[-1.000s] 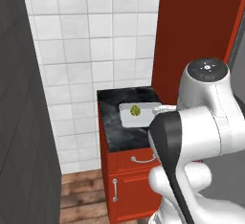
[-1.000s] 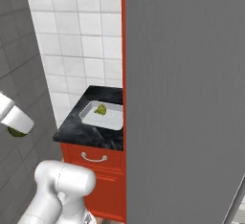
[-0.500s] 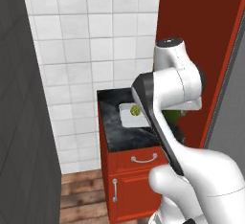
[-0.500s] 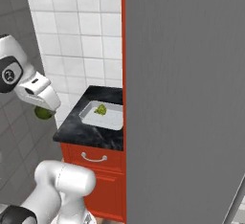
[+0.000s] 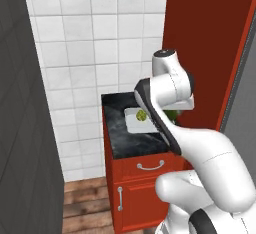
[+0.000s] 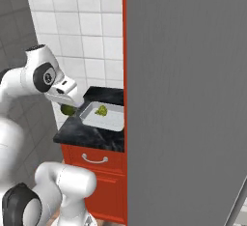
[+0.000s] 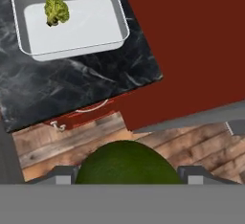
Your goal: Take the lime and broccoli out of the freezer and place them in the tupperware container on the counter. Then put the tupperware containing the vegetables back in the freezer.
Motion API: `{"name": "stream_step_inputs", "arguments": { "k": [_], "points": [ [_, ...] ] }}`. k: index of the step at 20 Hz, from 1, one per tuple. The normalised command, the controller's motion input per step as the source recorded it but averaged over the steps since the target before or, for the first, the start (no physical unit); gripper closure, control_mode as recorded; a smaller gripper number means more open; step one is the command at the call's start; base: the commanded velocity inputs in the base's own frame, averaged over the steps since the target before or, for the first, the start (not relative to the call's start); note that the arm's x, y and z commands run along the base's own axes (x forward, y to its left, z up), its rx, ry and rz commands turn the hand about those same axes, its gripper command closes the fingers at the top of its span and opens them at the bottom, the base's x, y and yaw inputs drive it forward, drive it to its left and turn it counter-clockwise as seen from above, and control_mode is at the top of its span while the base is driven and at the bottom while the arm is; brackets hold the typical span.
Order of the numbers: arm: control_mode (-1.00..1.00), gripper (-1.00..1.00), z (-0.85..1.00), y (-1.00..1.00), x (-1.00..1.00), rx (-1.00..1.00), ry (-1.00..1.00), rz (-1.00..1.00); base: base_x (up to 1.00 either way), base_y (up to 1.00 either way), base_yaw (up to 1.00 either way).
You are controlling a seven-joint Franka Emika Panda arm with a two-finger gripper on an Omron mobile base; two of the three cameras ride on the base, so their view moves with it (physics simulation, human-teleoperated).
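Here your end effector (image 7: 127, 176) is clamped on the lime (image 7: 127, 163), the dark-green ball sitting between the two finger tips at the bottom of the hand view. In the right base view the lime (image 6: 68, 109) hangs under the hand just off the near-left edge of the worktop (image 6: 91, 135), beside the tupperware container (image 6: 103, 120) and not over it. The lime is round, so you get no long axis from it.

The tupperware container (image 7: 72, 46) lies flat on the black marbled worktop (image 7: 72, 91), close to the tall red cabinet side (image 7: 191, 41). In the hand view its long axis runs left to right, slightly tilted. In the right base view the long side runs along the tiled wall.

The broccoli (image 7: 56, 10) rests inside the container, in its far-left corner as the hand view shows it. You can see the broccoli (image 5: 141, 115) in the left base view too, partly behind the arm.

The grey freezer door (image 6: 188, 99) stands at your right.
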Motion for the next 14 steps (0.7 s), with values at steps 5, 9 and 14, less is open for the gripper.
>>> {"name": "stream_step_inputs", "arguments": {
  "k": [5, 9, 14],
  "points": [
    [-1.00, 1.00, -0.62, -0.25, 1.00, 0.00, 0.00, 0.04, 0.00, 0.00, 0.00],
    [-1.00, 1.00, -0.55, -0.14, 1.00, 0.00, 0.00, 0.04, 0.00, 0.00, 0.00],
    [-1.00, 1.00, -0.44, -0.02, 1.00, 0.00, 0.00, 0.00, 0.00, 0.00, 0.00]
  ]
}}
